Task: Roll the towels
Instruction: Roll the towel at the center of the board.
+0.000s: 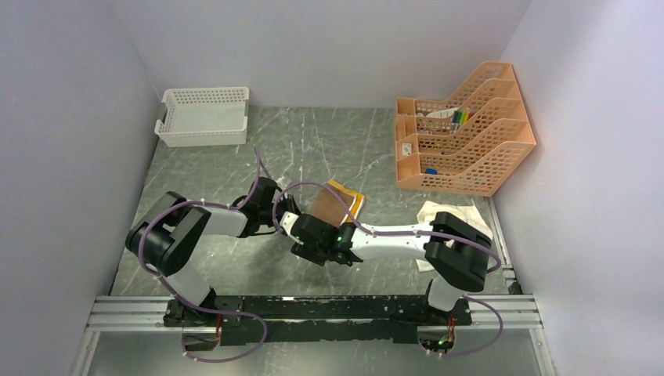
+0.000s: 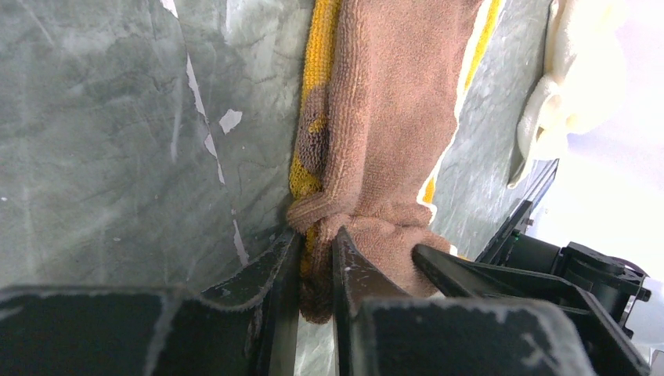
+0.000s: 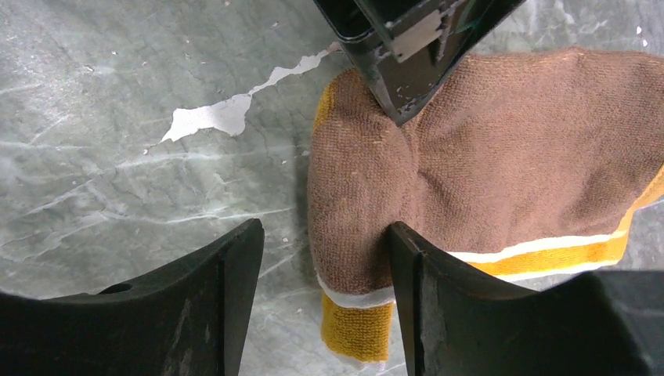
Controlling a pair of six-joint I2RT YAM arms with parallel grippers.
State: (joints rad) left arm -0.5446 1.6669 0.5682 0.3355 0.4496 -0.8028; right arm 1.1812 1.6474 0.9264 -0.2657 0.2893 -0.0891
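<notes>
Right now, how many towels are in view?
2. The brown-and-yellow towel lies in the middle of the table, its near end pinched in the left pincer. The cream towel sits crumpled to the right, partly hidden behind the right arm.

Centre is tight: left gripper (image 2: 317, 239) and right gripper (image 3: 322, 229) meet over the brown-and-yellow towel (image 1: 338, 205) (wrists crowded close together). You have bare table (image 1: 329, 141) beyond it, bounded by white basket (image 1: 203, 117) far-left and orange file rack (image 1: 466, 133) far-right. Cream towel (image 1: 454, 213) lies bunched beside your right arm's elbow.
</notes>
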